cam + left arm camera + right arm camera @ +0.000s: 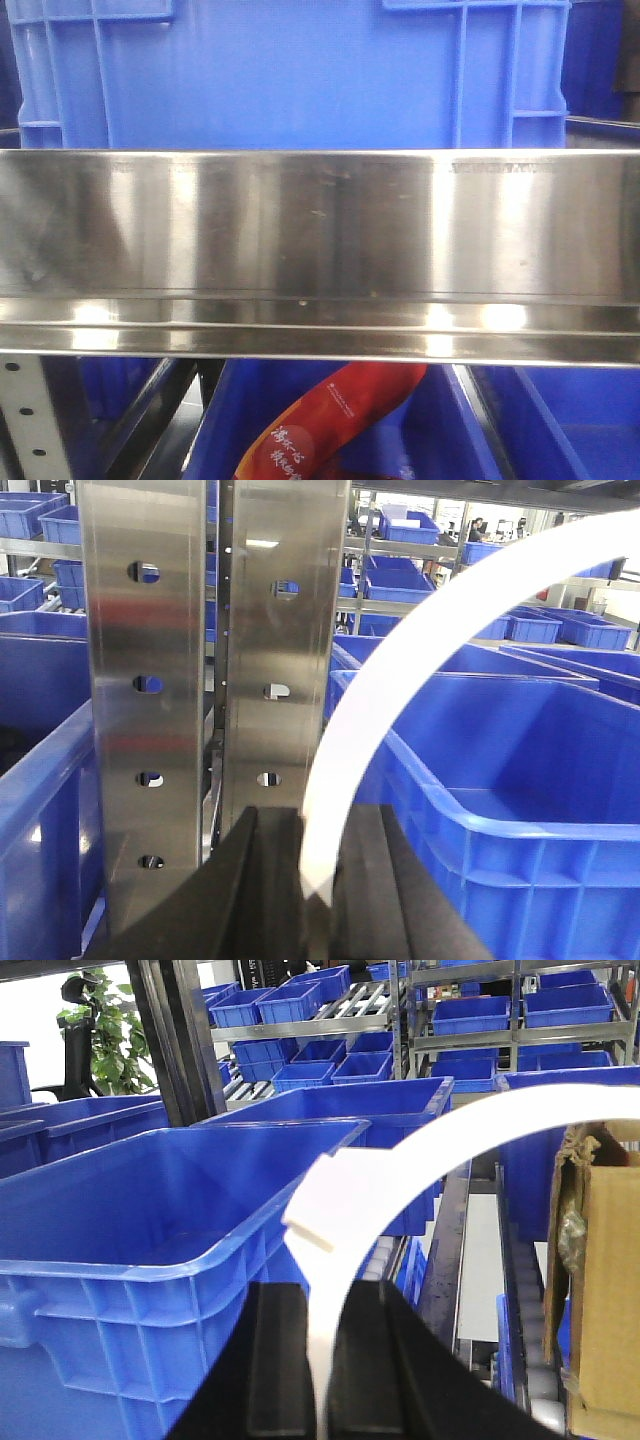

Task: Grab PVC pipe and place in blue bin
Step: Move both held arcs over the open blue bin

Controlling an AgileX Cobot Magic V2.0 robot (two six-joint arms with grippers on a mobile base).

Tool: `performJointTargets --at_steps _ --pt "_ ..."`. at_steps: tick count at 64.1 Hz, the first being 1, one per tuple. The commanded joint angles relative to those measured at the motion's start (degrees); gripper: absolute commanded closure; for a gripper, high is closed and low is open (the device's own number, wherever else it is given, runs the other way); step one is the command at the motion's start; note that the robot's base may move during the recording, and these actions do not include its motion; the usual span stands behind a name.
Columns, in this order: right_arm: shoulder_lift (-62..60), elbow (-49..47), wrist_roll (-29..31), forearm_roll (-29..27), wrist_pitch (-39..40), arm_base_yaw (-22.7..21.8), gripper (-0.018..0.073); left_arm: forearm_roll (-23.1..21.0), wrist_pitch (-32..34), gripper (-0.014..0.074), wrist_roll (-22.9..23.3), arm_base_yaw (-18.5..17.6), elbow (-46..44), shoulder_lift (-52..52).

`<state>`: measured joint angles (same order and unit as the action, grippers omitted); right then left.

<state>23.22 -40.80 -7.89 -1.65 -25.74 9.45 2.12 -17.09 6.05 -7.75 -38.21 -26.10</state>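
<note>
Step in hand, by my reading: the carry. The drop is not yet made, and no part of the pipe lies in a bin.

Left wrist view: two perforated stainless steel uprights [150, 680] fill the left side. At bottom centre is the left gripper [318, 822], its black jaws closed on the white curved PVC pipe [340, 745]. The pipe rises from between them and arcs off the right edge. To its right is an open blue plastic bin [480, 825] with nothing visible inside, its near rim just beside the jaws.

Right wrist view: a large blue plastic tub [150, 1260] sits on the left, bare inside as far as I can see. I cannot tell whether it is the same bin. At bottom centre the right gripper [330, 1305] has its jaws clamped on the pipe, just below a white collar fitting [325, 1205]. A brown cardboard box [605, 1290] stands at the right edge.

Next move, as I judge it: both arms hold one bowed pipe, so they should travel together over a rim and then let go. Freeing one end first might let it spring.

View differences: the front view shows neither arm nor pipe, only a brushed steel shelf rail [320, 230], a blue ribbed crate [300, 70] above it and a red printed packet [340, 410] below. The collar shows only in the right wrist view. The uprights show only in the left.
</note>
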Motion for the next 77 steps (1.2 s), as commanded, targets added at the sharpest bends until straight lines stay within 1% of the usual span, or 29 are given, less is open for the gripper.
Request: performJointTargets --at_steps 1,7,10,13,15,18,25,34,41,46,55,60,67,73,77 --pt "-0.11 0.21 0.46 -0.46 0.97 -0.03 0.0727 -0.26 1.82 0.0707 0.42 -0.29 -0.17 0.14" --pt "0.87 0.21 0.46 -1.14 0.82 -0.03 0.0727 -0.15 1.82 0.0707 0.42 -0.29 -0.17 -1.84" --pt "2.00 -0.46 0.62 -2.83 0.13 0.37 0.0727 -1.06 1.66 0.0707 0.42 -0.77 -0.91 -3.42" --pt "4.17 -1.48 2.57 -5.46 -0.93 1.21 0.0727 -3.13 1.53 0.0707 -0.16 -1.80 -2.61 -5.21" --pt "5.57 -2.53 5.40 -7.62 -1.45 1.87 0.0727 -4.03 1.42 0.0707 -1.40 -3.04 -4.28 -6.80" --pt "7.82 -3.92 7.89 -8.63 -2.08 3.05 0.0727 -4.05 1.40 0.0707 -3.45 -4.59 -6.16 -8.91" --pt "14.09 -7.73 9.51 -8.63 -1.36 5.94 0.0727 -4.05 1.40 0.0707 -7.38 -10.19 -12.02 -14.91" --pt "22.17 -13.85 9.51 -8.63 -0.85 8.88 0.0727 -3.90 1.40 0.0707 -7.66 -17.24 -19.90 -23.22" --pt "29.55 -20.44 9.51 -8.63 -0.85 10.62 0.0727 -3.90 1.40 0.0707 -7.66 -20.49 -26.45 -31.01" --pt "34.65 -25.37 9.51 -8.63 -0.85 11.65 0.0727 -3.90 1.40 0.0707 -7.55 -21.13 -31.53 -36.00" --pt "44.78 -34.49 9.51 -8.63 -0.85 13.14 0.0727 -3.90 1.40 0.0707 -7.55 -20.97 -40.78 -46.55" --pt "49.38 -37.95 9.51 -8.63 -0.85 14.00 0.0727 -3.90 1.40 0.0707 -7.55 -20.97 -44.57 -51.38" --pt "55.56 -42.27 9.51 -8.63 -1.76 15.48 0.0727 -3.90 1.84 0.0707 -7.55 -20.97 -47.70 -56.87" --pt "58.69 -44.32 9.51 -8.63 -3.73 17.20 0.0726 -4.49 1.84 0.0707 -7.43 -20.97 -48.58 -59.75" --pt "60.19 -44.71 9.51 -8.63 -4.83 18.03 0.0683 -4.70 1.84 0.0701 -7.43 -20.97 -48.72 -60.74"
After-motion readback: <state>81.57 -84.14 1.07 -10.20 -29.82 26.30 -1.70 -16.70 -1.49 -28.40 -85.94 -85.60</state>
